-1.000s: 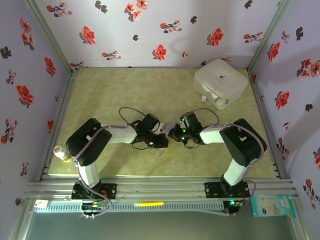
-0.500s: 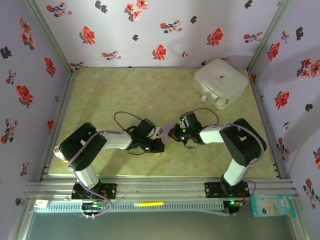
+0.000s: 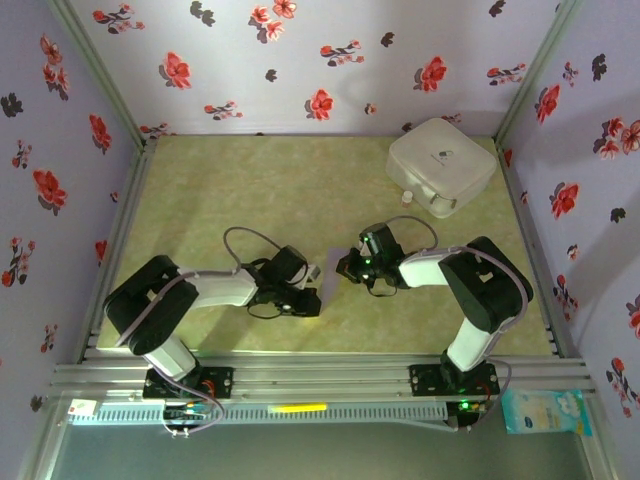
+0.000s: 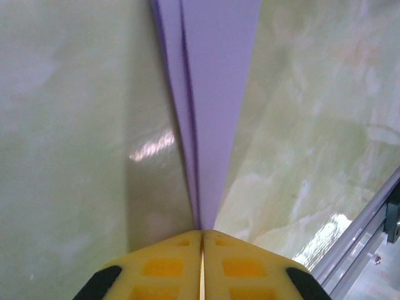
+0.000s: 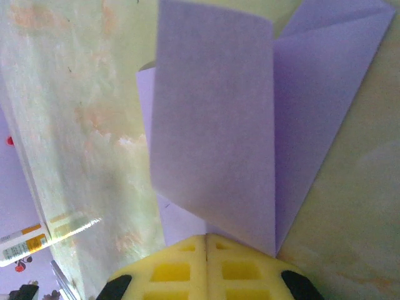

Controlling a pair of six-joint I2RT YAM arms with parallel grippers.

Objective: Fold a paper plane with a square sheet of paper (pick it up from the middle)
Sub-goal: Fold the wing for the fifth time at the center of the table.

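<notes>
The lavender sheet of paper (image 3: 329, 272), folded into a narrow paper plane with a centre crease, hangs between both grippers just above the green table. My left gripper (image 3: 311, 297) is shut on one end. In the left wrist view the folded layers (image 4: 215, 94) run edge-on away from its gripper (image 4: 201, 232), whose yellow pads (image 4: 237, 265) are pressed together. My right gripper (image 3: 347, 268) is shut on the other end. In the right wrist view a wing flap (image 5: 212, 131) spreads out from that gripper (image 5: 206, 236).
A white rounded box (image 3: 441, 165) stands at the back right, a small bottle (image 3: 407, 198) beside it. A labelled tube (image 5: 22, 244) lies near the left table edge. An aluminium rail (image 4: 369, 231) borders the near edge. Floral walls enclose three sides.
My left arm has swung lower and toward the near edge, sliding its gripper along the paper that way. The right arm has stayed in place.
</notes>
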